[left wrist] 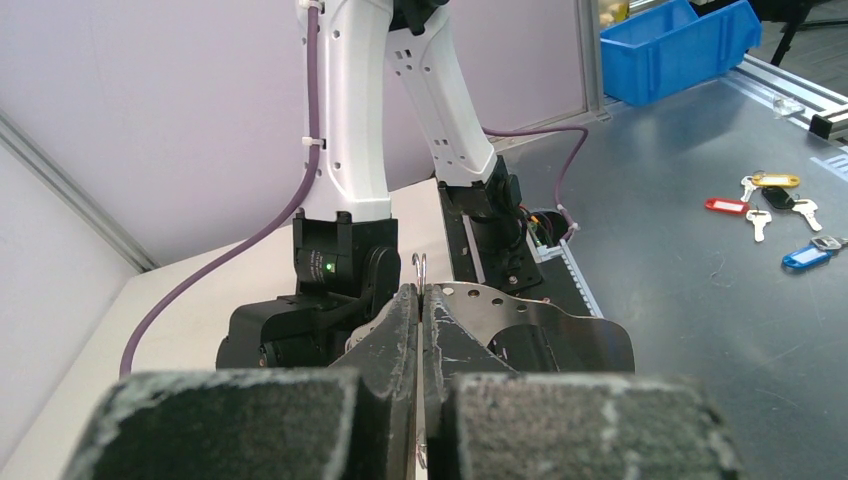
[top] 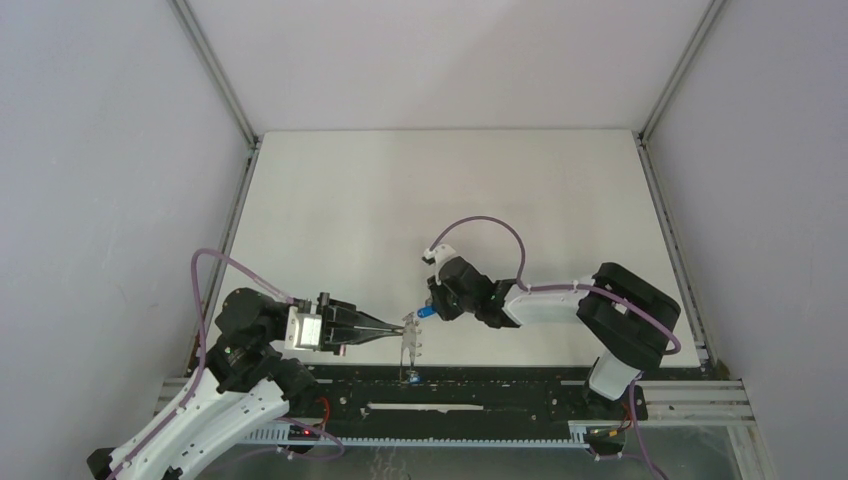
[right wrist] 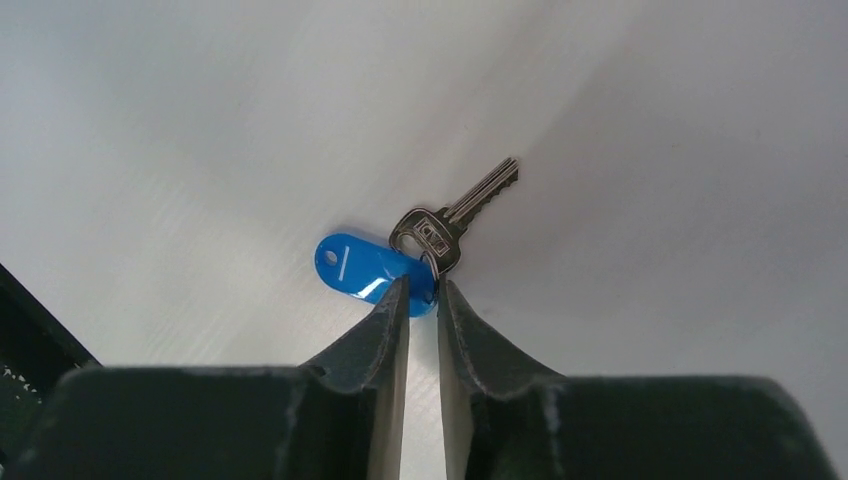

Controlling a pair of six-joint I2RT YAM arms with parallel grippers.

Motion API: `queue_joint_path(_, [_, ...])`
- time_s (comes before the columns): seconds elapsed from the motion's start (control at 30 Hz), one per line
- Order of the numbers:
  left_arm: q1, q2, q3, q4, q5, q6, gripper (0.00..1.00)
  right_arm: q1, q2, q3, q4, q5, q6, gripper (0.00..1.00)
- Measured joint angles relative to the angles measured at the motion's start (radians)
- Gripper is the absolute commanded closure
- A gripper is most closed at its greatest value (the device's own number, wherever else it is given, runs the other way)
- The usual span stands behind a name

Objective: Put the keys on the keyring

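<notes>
Your left pincer (left wrist: 421, 298) is clamped shut on the keyring (top: 407, 342), whose metal plate shows plainly beyond the fingertips. Your right pincer (right wrist: 421, 292) straddles the blue-tagged key (right wrist: 428, 237) at frame centre; you cannot tell whether it grips.

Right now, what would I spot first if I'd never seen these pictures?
The bright blue tag with its silver key stands out against the white table, right at the tips of the right gripper. Next, the left gripper is shut on the thin metal keyring, close beside the right one near the table's front edge.
</notes>
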Motion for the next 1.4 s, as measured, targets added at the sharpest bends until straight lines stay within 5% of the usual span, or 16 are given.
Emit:
queue_joint_path(0.2, [0.001, 0.000, 0.000, 0.000, 0.000, 0.000, 1.00, -0.016, -0.001, -0.019, 0.045, -0.024, -0.002, 1.00])
queue_joint_path(0.47, [0.002, 0.000, 0.000, 0.000, 0.001, 0.000, 1.00, -0.021, -0.061, -0.106, 0.137, -0.111, -0.023, 1.00])
queue_joint_path(0.8, [0.006, 0.000, 0.000, 0.000, 0.000, -0.002, 1.00, 0.039, -0.456, -0.220, 0.154, 0.018, -0.156, 1.00])
queue_joint_path(1.2, [0.009, 0.062, 0.000, 0.062, 0.000, -0.090, 1.00, 0.135, -0.993, -0.197, -0.171, -0.016, -0.419, 1.00])
queue_joint_path(1.4, [0.009, 0.174, 0.032, 0.087, 0.070, -0.127, 1.00, 0.168, -1.045, 0.006, -0.333, -0.150, -0.587, 1.00])
